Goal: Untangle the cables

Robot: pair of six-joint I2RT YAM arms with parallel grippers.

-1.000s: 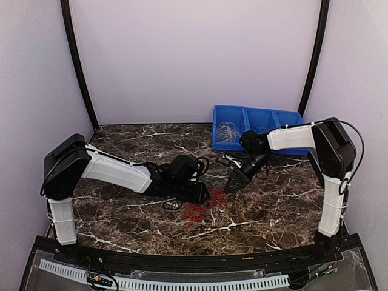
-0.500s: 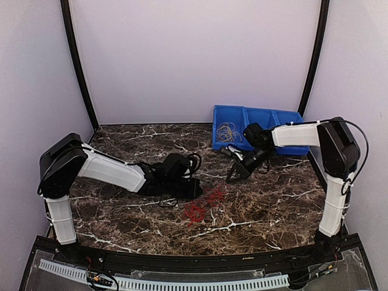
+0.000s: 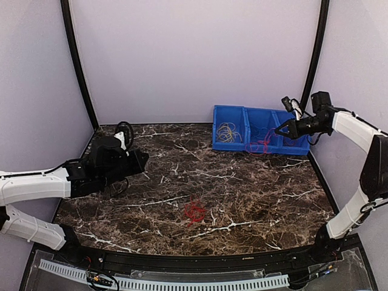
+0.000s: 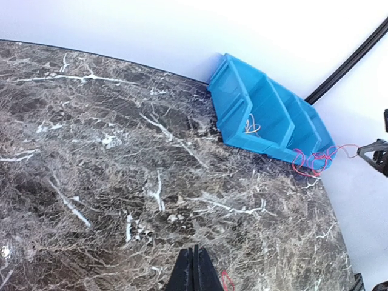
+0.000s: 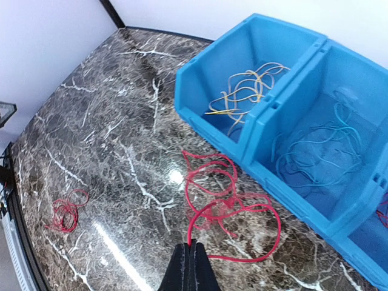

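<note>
My right gripper [image 3: 279, 129] is raised at the right end of the blue bin [image 3: 245, 127]. It is shut on one red cable [image 5: 230, 200], whose loops dangle over the table in front of the bin [image 3: 260, 145]. A second red cable [image 3: 195, 211] lies bunched on the marble near the middle; it also shows in the right wrist view [image 5: 65, 212]. Yellow cables [image 5: 242, 91] lie in the bin's left compartment and blue cables [image 5: 321, 151] in the middle one. My left gripper [image 3: 144, 160] is shut and empty at the far left; its tips [image 4: 195, 257] hover over bare marble.
The blue bin [image 4: 242, 130] stands at the back right against the wall, and its right compartment holds a bit of red wire [image 5: 383, 215]. Black frame posts rise at both back corners. The table's front edge carries a black rail.
My left arm has pulled back from the centre to the far left. My right arm has risen and swung right to the bin, carrying one red cable. The other red cable stays on the table.
</note>
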